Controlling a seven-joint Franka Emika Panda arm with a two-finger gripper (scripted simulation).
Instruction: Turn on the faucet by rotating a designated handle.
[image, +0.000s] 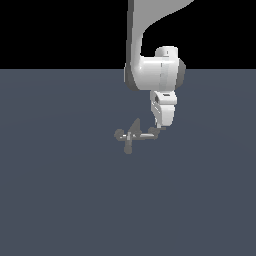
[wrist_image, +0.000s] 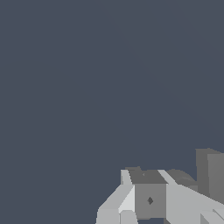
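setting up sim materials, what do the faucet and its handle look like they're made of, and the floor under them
The faucet looks like matte grey metal: flat mid-grey shading, no sharp highlights. Its handle reads as paler, silvery metal, brighter than the hub, darker at its tip by the gripper. The floor is a uniform slate blue-grey with no texture or shine; its material is open. All are simulator renders, so these are guesses.

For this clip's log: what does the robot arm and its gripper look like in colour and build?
The arm is smooth glossy white with rounded, bulbous links and a grey band at the wrist joint. The gripper is a white blocky body narrowing downward. In the wrist view its fingers are flat-faced grey and white blocks. No cables or markings are visible.
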